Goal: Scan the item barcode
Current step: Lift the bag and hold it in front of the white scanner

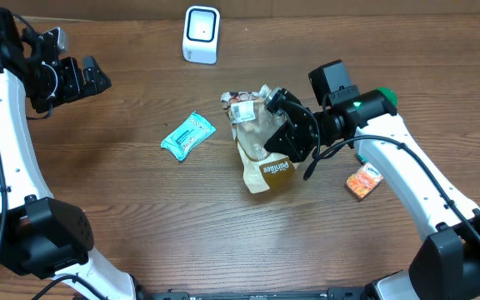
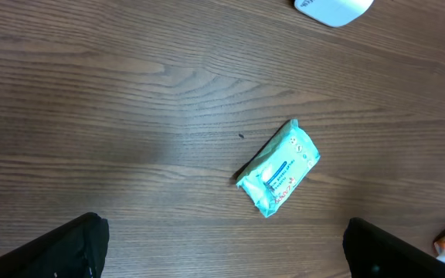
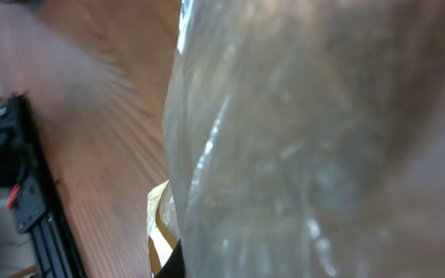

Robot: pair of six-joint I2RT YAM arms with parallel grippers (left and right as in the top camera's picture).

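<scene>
So the right gripper [image 1: 277, 125] has its jaws pinched practically together on the thin film of the clear bag [image 1: 261, 146]. The right wrist view is mostly crinkly plastic pressed up against the lens, so you can't see the fingers themselves there.

The bag sits near the middle of the table [image 1: 140, 208]. Its tan bottom with the brown label [image 1: 277, 167] points to about 6 o'clock and the bunched top to 12. There's a small white label [image 1: 242, 107] up at that top end. It might be the barcode, but it's too small to tell.

My read on handling: this thing looks light, floppy and slick. Film like that wrinkles and sags, so whatever hangs below the pinch will probably droop and twist, and the glare could mess with a read. I'd grab near the stiffer bunched top or a seam, not mid-panel, and keep the fingers off that white label so it stays flat and facing out.

The scanner [image 1: 201, 33] is up at roughly 11 o'clock from the bag, well apart from it. A teal packet [image 1: 188, 135] lies just beside the bag at 9 o'clock, and an orange packet [image 1: 363, 180] at about 4.

The left gripper [image 1: 97, 79] hangs way out at 10 o'clock, jaws wide apart and empty.
</scene>
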